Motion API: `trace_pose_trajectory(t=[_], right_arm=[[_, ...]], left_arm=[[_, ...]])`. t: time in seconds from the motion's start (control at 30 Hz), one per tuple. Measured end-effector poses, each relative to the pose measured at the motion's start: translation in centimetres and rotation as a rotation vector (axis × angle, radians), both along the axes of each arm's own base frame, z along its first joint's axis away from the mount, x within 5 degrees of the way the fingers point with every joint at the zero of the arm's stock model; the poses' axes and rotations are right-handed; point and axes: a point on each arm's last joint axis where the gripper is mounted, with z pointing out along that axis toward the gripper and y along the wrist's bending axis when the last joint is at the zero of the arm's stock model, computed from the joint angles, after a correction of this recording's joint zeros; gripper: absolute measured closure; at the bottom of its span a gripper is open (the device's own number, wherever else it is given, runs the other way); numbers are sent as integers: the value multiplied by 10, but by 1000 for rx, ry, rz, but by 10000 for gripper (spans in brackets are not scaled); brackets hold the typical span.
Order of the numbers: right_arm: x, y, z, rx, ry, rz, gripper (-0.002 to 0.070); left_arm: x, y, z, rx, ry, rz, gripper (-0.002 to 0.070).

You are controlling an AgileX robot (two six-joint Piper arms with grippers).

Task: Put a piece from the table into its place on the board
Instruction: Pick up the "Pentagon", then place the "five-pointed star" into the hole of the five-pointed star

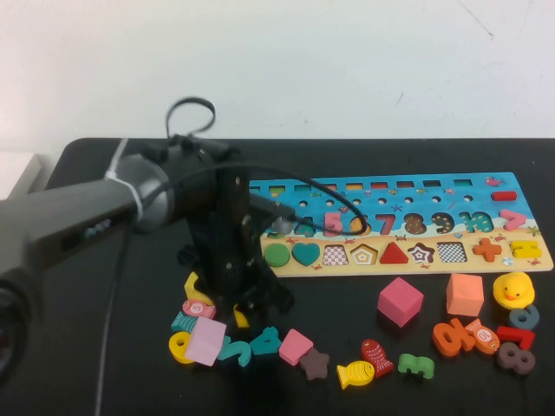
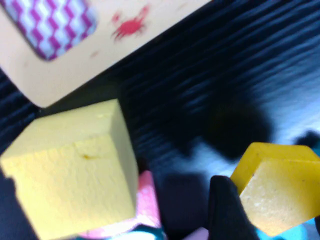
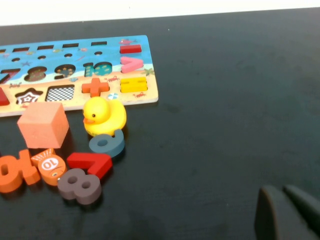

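My left gripper is low over the pile of loose pieces in front of the board's left end. In the left wrist view its fingers are shut on the small flat yellow pentagon piece, just above the black table. The larger yellow cube lies beside it. The blue board lies across the table's middle, and its pentagon slot is empty. The board's corner shows in the left wrist view. My right gripper hangs shut and empty over bare table, far right of the board.
Loose pieces lie in front of the board: a pink cube, an orange cube, a yellow duck, a yellow fish, a red fish, several numbers and a brown star.
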Motion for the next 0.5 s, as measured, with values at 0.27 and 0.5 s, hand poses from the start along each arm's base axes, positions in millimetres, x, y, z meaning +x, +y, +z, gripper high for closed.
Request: trace_pose_trajectory(t=[0.27,0.5], right_arm=[[0,0,0,0,0,0,657],[0,0,0,0,0,0,657]], left_arm=[[4,-6,61,-90,-110,-94,354],[16,-25,101,-131,-242,-211,354]])
